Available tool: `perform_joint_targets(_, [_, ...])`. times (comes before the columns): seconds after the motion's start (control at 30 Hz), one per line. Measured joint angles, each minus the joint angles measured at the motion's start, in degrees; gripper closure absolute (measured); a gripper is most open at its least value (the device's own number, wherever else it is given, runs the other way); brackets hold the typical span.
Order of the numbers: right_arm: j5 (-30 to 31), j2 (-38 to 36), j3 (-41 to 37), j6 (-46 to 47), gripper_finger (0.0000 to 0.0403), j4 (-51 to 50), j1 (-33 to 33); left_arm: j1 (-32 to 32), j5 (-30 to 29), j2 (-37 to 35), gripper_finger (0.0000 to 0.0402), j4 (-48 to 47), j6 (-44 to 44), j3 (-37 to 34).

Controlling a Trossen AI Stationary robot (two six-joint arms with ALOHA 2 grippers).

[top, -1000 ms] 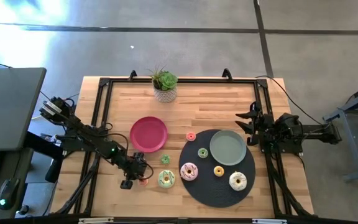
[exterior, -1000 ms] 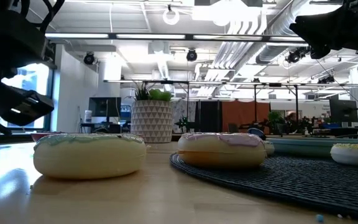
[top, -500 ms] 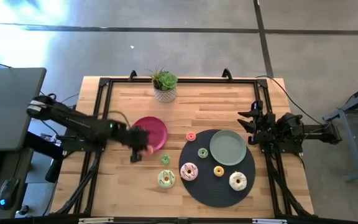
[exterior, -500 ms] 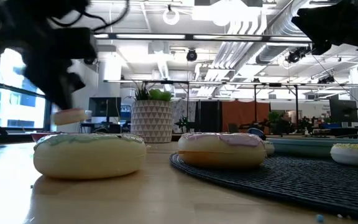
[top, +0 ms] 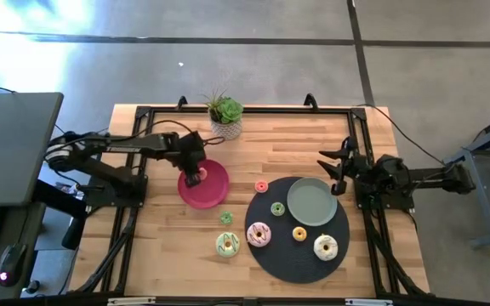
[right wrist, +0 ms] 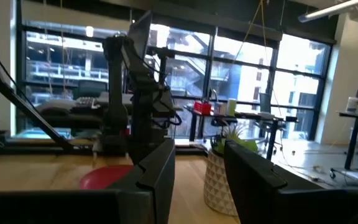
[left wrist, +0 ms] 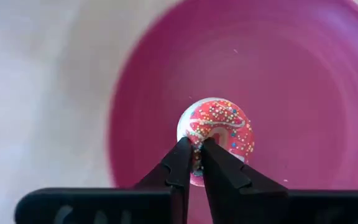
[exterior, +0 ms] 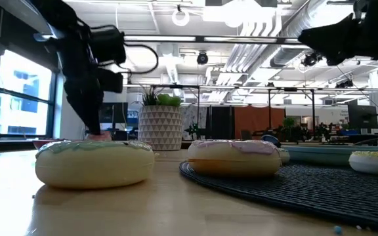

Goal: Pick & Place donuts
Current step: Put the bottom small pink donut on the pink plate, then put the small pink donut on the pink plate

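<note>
My left gripper [top: 193, 178] points down over the round magenta plate [top: 213, 189] and is shut on a tiny red sprinkled donut [left wrist: 221, 129]. The low view shows that gripper [exterior: 98, 133] low over the plate. My right gripper [top: 330, 170] waits open at the table's right side, holding nothing. The pale green donut [top: 227, 245] and two tiny ones, green [top: 225, 218] and pink [top: 260, 186], lie on the wood. The pink [top: 259, 234], white [top: 326, 247], yellow [top: 299, 234] and green [top: 277, 208] donuts lie on the dark round mat. My left gripper pinches the red donut's ring [left wrist: 196, 163] between its two fingertips, on the side of the ring nearest the wrist. The fingers come from above, pointing down. The donut lies roughly flat below the fingertips, over the plate's middle [left wrist: 278, 93]; whether it touches the plate I cannot tell.
A grey-green plate [top: 312, 201] sits on the dark round mat [top: 289, 259] at the right. A potted plant [top: 225, 117] stands at the far edge. A black frame [top: 134, 161] runs along the table's sides. Bare wood lies at the near left.
My left gripper has carried the red donut up from the near table beside the pale green donut, toward the far edge and over the magenta plate, then down low over it. It has stayed shut on the donut throughout.
</note>
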Motion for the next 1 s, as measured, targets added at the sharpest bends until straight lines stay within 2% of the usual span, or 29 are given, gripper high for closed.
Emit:
perform_joint_targets(0.2, [-0.06,9.65,0.15,0.45,0.0274,8.75,-0.5,0.9,-1.11,4.79,0.0319,3.13,1.52,0.29])
perform_joint_targets(0.3, [-0.21,16.55,0.59,3.76,0.0274,12.08,-1.82,0.89,-2.16,4.83,0.0293,1.32,1.53,1.36])
perform_joint_targets(0.4, [-2.61,24.43,4.4,7.42,0.0274,10.77,-3.24,0.88,-4.06,4.83,0.0268,-2.15,2.51,3.98])
perform_joint_targets(0.57, [-7.42,40.63,14.98,8.97,0.0274,6.19,-3.74,0.88,-9.37,4.83,0.0241,-9.23,4.54,10.06])
perform_joint_targets(0.8, [-10.03,62.42,31.42,9.56,0.026,-10.59,-3.74,0.88,-9.73,4.83,0.024,-9.57,4.1,15.85])
perform_joint_targets(0.93, [-15.78,71.95,39.57,10.89,0.0236,-17.53,-3.73,0.88,-9.36,4.26,0.0241,-10.24,2.63,18.36])
perform_joint_targets(1.0, [-18.2,75.75,43.01,10.82,0.0222,-20.69,-3.71,0.88,-11.14,3.04,0.0241,-11.61,3.02,19.59])
